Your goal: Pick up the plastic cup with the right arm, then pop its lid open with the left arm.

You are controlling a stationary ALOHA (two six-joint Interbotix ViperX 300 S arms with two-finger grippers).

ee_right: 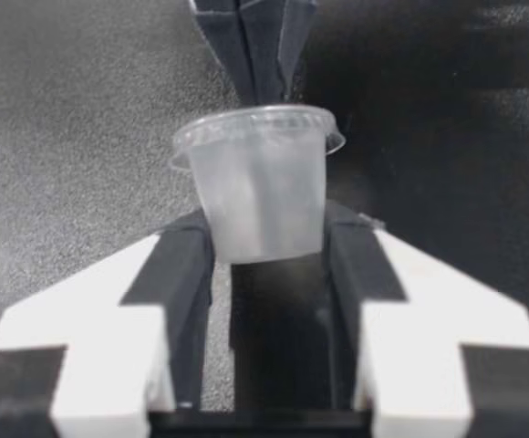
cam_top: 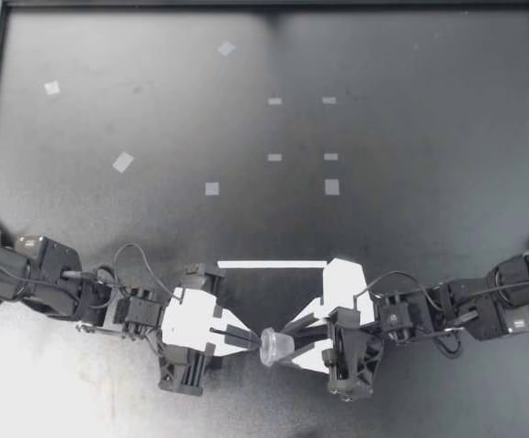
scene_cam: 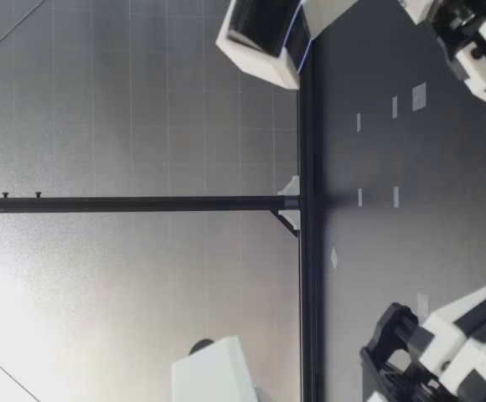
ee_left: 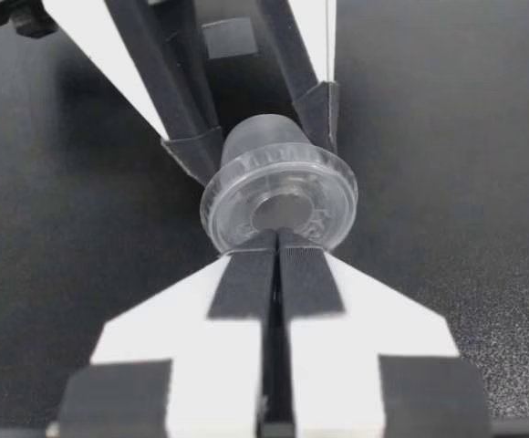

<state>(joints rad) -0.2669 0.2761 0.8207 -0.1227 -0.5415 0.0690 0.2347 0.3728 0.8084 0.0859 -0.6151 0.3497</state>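
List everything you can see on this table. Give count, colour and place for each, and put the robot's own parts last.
table: one, black, under everything.
tape marks: nine, pale, scattered over the table away from the arms.
strip: one, white, flat on the table just beyond the tools.
cup: one, clear, held sideways between the two tools.
left tool: one, black and white, fingers closed together at the cup's wide end.
right tool: one, black and white, shut on the cup's body.

At the near edge of the table point(cam_top: 410, 237), the cup point(cam_top: 275, 346) is between the left gripper point(cam_top: 249, 341) on its left, fingers at its rim, and the right gripper point(cam_top: 295, 345) on its right, fingers around its body, with a strip point(cam_top: 272, 265) just behind and tape marks point(cam_top: 331, 186) farther back.
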